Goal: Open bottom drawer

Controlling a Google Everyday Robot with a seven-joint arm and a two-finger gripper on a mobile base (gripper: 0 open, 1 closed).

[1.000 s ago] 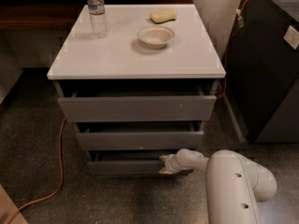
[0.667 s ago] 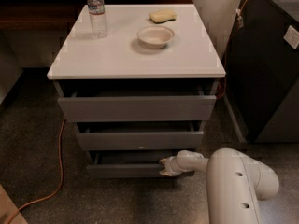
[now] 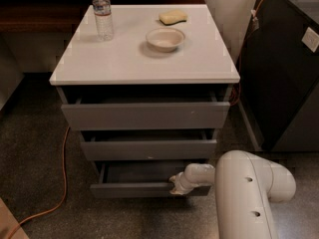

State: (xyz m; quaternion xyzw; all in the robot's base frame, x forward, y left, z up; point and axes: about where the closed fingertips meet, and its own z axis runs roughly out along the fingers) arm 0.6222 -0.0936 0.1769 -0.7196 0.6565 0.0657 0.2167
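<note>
camera view: grey three-drawer cabinet (image 3: 124, 59) with a white top. the bottom drawer (image 3: 129, 189), lowest in the cabinet, is pulled partway out with its grey tray showing. the gripper (image 3: 176, 184) is at the right end of that drawer's front edge, touching it; whether it clasps the panel cannot be told. white arm (image 3: 244, 198) at the cabinet's lower right. on the cabinet top: water bottle (image 3: 102, 11), bowl (image 3: 165, 38), yellow sponge (image 3: 173, 17). orange cable (image 3: 64, 173) on the floor left of the cabinet.
</note>
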